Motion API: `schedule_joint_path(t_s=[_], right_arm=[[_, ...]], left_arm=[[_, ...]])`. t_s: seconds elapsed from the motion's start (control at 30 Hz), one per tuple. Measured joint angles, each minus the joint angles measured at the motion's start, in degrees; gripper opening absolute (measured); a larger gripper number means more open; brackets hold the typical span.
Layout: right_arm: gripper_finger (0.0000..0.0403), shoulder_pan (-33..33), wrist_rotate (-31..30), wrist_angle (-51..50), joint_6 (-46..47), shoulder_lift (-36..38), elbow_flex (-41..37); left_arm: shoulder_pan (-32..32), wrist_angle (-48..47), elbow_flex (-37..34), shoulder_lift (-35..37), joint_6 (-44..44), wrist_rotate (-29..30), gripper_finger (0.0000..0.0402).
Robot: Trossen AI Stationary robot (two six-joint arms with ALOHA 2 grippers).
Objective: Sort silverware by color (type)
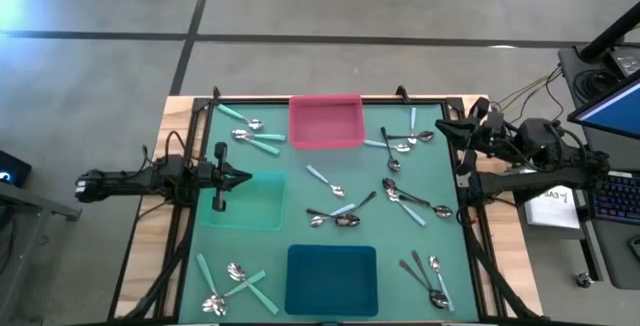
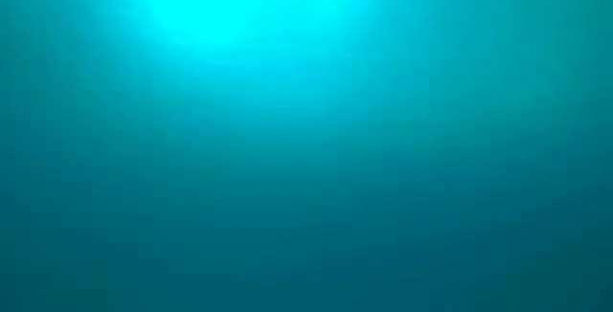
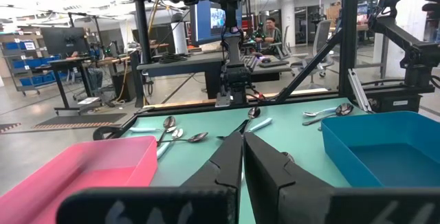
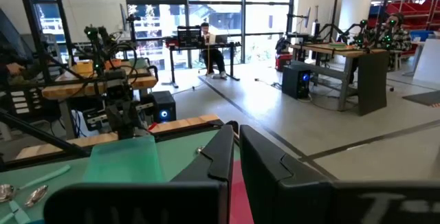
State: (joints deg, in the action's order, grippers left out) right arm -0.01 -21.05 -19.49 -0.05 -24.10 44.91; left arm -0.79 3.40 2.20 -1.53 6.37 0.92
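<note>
Small spoons with shiny bowls lie in loose groups on the green mat: mint-handled ones at the far left (image 1: pixel 252 136) and near left (image 1: pixel 235 284), pale blue and dark ones in the middle (image 1: pixel 340 211), at the far right (image 1: pixel 400 144) and near right (image 1: pixel 430 278). My left gripper (image 1: pixel 246 177) (image 3: pixel 243 140) is shut and empty, level above the green tray (image 1: pixel 250 202). My right gripper (image 1: pixel 447 126) (image 4: pixel 235 133) is shut and empty, at the mat's far right corner. The low view shows only a blue-green glow.
A pink tray (image 1: pixel 325 123) sits at the mat's far middle and a blue tray (image 1: pixel 331 278) at its near middle. A dark frame borders the mat (image 1: pixel 300 181). Desks, cables and a keyboard stand to the right of the table. A person sits far off in the room (image 4: pixel 206 42).
</note>
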Motion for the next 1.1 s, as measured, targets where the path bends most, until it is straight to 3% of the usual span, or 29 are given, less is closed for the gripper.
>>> schedule_joint_path(t_s=[0.4, 1.1], right_arm=[[0.0018, 0.00, -0.01, 0.13, -4.17, 0.00, 0.00], [0.0018, -0.02, -0.01, 0.99, 1.63, -1.26, -0.02]], left_arm=[[0.00, 0.00, 0.00, -0.01, 0.00, 0.01, 0.0000], [0.01, 0.00, 0.00, -0.01, 0.00, -0.01, 0.0000]])
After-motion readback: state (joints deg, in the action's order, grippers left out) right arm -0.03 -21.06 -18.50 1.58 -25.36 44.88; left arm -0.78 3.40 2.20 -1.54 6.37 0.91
